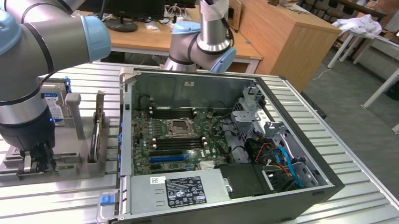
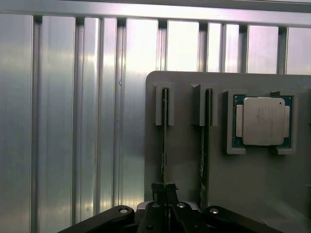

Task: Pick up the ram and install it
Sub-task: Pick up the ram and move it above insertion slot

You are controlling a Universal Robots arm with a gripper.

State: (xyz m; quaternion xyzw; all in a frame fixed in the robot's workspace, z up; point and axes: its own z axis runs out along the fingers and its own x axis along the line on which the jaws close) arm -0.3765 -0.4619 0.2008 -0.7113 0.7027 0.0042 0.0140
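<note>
Gripper (image 2: pixel 164 190) clenched, seemingly on the ram (image 2: pixel 164 126) in its grey holder (image 2: pixel 184 160), lower left of the exterior view; ribbed metal table (image 2: pixel 73 121), wooden desks (image 1: pixel 281 37) behind

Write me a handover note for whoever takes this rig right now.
Gripper: shut on the ram, low over the grey holder.
Ram: upright on edge in its holder slot; a second stick and the CPU sit in the same holder.
Done: grasp made.
Left: ram not lifted, not in the motherboard of the open case.
</note>
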